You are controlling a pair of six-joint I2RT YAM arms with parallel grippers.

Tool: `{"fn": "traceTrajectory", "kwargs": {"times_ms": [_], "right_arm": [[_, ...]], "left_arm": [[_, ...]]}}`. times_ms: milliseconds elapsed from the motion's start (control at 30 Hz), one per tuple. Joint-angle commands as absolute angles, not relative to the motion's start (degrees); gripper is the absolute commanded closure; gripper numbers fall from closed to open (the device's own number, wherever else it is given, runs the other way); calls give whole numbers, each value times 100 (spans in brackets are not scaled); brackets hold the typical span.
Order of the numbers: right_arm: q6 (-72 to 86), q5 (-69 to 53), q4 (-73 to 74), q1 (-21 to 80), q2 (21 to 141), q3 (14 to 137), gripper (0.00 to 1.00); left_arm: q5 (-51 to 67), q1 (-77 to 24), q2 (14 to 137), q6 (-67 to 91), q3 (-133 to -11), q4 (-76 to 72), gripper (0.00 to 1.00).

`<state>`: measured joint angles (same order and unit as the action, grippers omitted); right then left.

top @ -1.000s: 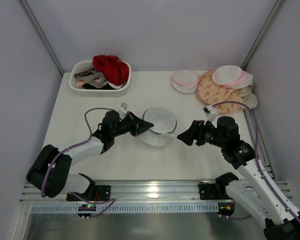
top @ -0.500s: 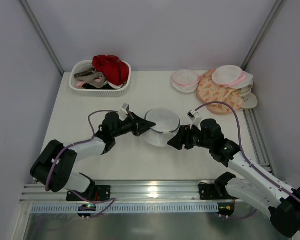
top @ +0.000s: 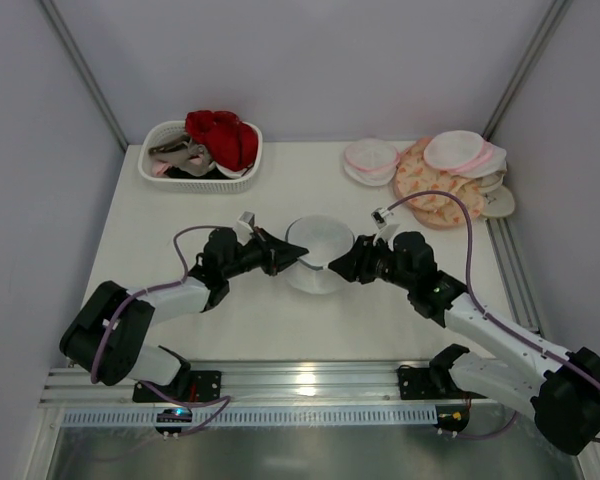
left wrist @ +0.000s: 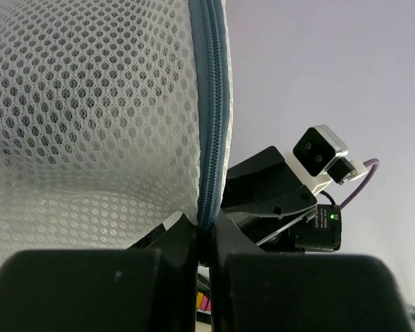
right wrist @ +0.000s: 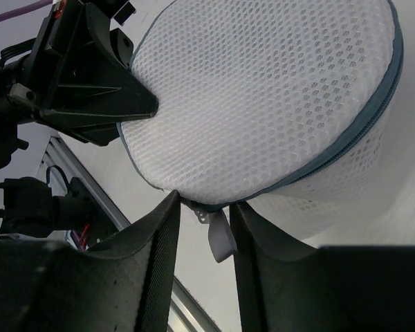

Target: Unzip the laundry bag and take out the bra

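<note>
Your round, disc-shaped laundry bag of translucent white-grey mesh (top: 320,243) stood with its round lid facing up near the middle of the worktop (top: 250,322), held up between your two arms. Your left gripper (left wrist: 206,232) was clamped on the bag's dark grey zipper rim (left wrist: 211,104): in the left wrist view its jaws had closed onto that seam with no gap showing, and the mesh bulged away to one side of it. Your right gripper (right wrist: 204,207) sat just under the opposite side of the rim with its jaws only narrowly apart. The small pale zipper pull (right wrist: 220,238) hung between them, and I could not tell whether either finger touched it. The zipper looked closed along the stretch in view. The mesh hid what lay inside, so I could not make out the bra.

At the far left corner your white slotted plastic basket (top: 242,176) held a red garment (top: 220,135). At the far right corner lay the pink-rimmed white round pouches (top: 370,158) beside the peach patterned pouches (top: 425,188), well apart from both grippers.
</note>
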<state>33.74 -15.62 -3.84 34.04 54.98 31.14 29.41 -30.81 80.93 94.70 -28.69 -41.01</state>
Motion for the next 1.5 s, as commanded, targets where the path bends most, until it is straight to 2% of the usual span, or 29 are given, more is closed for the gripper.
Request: {"fn": "traceTrajectory", "kwargs": {"times_ms": [0,67,133,167,267,400,467,600,800,833,900,967,1200,1467], "right_arm": [[3533,-1494,-1072,3524,5599,3190,64],[3533,-1477,-1055,3542,5573,3182,76],[3507,-1450,-959,3551,5511,3173,78],[3489,-1450,-906,3551,5485,3182,76],[3419,-1494,-747,3560,5405,3190,52],[3393,-1538,-703,3577,5405,3155,40],[3393,-1529,-703,3621,5440,3138,40],[3401,-1328,-773,3656,5440,3085,60],[3401,-1248,-747,3674,5502,3138,80],[3384,-1205,-704,3674,5493,3155,88],[3305,-1073,-389,3674,5441,3217,96],[3200,-802,-55,3674,5397,3383,96],[2725,577,2728,3674,5256,4262,96],[2549,1625,4174,3674,5343,4825,96]], "left_arm": [[3050,-3111,7910,9606,-2874,-4482,100],[3058,-3111,7919,9624,-2874,-4509,100],[3032,-3111,7928,9641,-2865,-4509,100],[3024,-3111,7928,9659,-2857,-4544,100],[3006,-3111,7954,9694,-2839,-4605,100],[2988,-3111,8015,9790,-2795,-4789,100],[3006,-3111,8059,9826,-2795,-4860,100],[3006,-3111,8095,9896,-2804,-4992,100],[3015,-3111,8068,9914,-2786,-4992,100],[3049,-3111,8068,9914,-2786,-5010,100],[3067,-3111,8077,9897,-2769,-5010,100],[3129,-3111,8077,9862,-2751,-5010,100],[3348,-3050,7867,9362,-2707,-4475,100],[3981,-2787,7638,8158,-3111,-3070,100]]}}
